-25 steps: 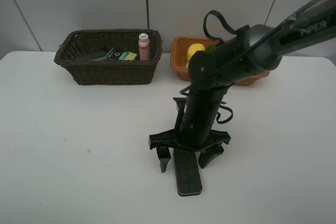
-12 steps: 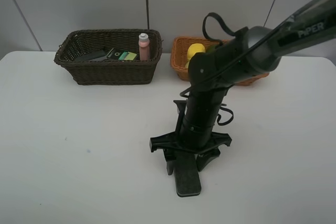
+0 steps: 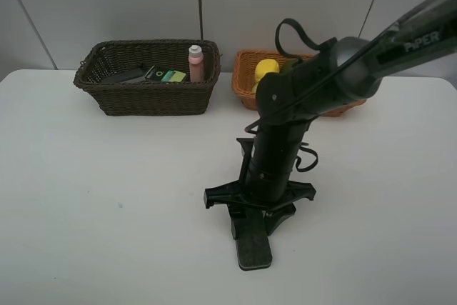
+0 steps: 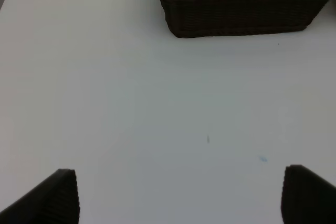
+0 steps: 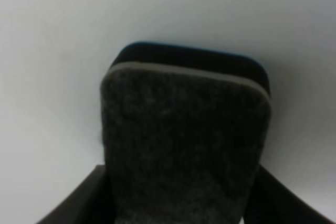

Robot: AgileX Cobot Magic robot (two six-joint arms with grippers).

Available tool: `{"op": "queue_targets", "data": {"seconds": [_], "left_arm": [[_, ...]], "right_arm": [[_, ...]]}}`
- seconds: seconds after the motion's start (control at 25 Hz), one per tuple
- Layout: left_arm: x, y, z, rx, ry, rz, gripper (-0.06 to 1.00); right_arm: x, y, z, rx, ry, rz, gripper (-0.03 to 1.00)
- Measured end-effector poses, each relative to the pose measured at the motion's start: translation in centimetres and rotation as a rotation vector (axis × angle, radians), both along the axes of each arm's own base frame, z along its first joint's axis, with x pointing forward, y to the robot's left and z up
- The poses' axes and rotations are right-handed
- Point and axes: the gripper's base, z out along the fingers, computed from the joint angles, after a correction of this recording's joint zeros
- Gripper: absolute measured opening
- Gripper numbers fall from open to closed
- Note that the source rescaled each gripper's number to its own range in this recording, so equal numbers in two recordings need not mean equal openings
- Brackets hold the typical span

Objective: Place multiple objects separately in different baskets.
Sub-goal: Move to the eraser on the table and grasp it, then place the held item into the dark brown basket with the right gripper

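Note:
The black rectangular eraser (image 3: 254, 246) lies flat on the white table (image 3: 107, 198), felt side up. My right gripper (image 3: 257, 225) points down over its far end, with a finger against each long side. In the right wrist view the eraser (image 5: 184, 145) fills the frame between the fingers (image 5: 79, 203). The dark brown basket (image 3: 146, 99) holds the pink white-capped bottle (image 3: 196, 63) and some flat green and yellow items. The light orange-tan basket (image 3: 245, 89) holds the yellow lemon (image 3: 266, 68). My left gripper (image 4: 178, 198) is open and empty over bare table.
Both baskets stand at the table's back edge against a grey panelled wall. The right arm (image 3: 314, 83) hides much of the tan basket. The dark basket's wall (image 4: 236, 17) shows in the left wrist view, well beyond the left fingertips (image 4: 60, 195).
The right gripper's fingers have closed inward from wide apart onto the eraser's sides. The eraser has stayed in place. The left side shows no change.

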Motion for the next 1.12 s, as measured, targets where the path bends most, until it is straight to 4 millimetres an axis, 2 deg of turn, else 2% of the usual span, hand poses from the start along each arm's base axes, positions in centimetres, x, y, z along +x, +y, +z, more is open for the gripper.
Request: {"op": "queue_targets", "data": {"seconds": [0.08, 0.16, 0.36, 0.52, 0.68, 0.8, 0.88, 1.0, 1.12], "left_arm": [[0.0, 0.0, 0.0, 0.0, 0.0, 0.0, 1.0], [0.0, 0.0, 0.0, 0.0, 0.0, 0.0, 1.0], [0.0, 0.0, 0.0, 0.0, 0.0, 0.0, 1.0], [0.0, 0.0, 0.0, 0.0, 0.0, 0.0, 1.0], [0.0, 0.0, 0.0, 0.0, 0.0, 0.0, 1.0], [0.0, 0.0, 0.0, 0.0, 0.0, 0.0, 1.0], [0.0, 0.0, 0.0, 0.0, 0.0, 0.0, 1.0], [0.0, 0.0, 0.0, 0.0, 0.0, 0.0, 1.0], [0.0, 0.0, 0.0, 0.0, 0.0, 0.0, 1.0]], "right_arm": [[0.0, 0.0, 0.8, 0.007, -0.009, 0.008, 0.33], [0.4, 0.3, 2.8, 0.027, -0.038, 0.027, 0.33], [2.0, 1.0, 10.1, 0.076, -0.181, 0.108, 0.33], [4.2, 1.6, 15.7, 0.089, -0.387, 0.17, 0.33], [7.4, 2.3, 19.1, 0.104, -0.669, 0.216, 0.33], [10.5, 3.1, 20.1, 0.198, -0.876, 0.202, 0.33], [12.7, 3.4, 19.9, 0.282, -1.0, 0.181, 0.33], [15.6, 4.3, 18.7, 0.423, -1.168, 0.153, 0.33], [17.4, 5.6, 17.1, 0.575, -1.318, 0.134, 0.33]]}}
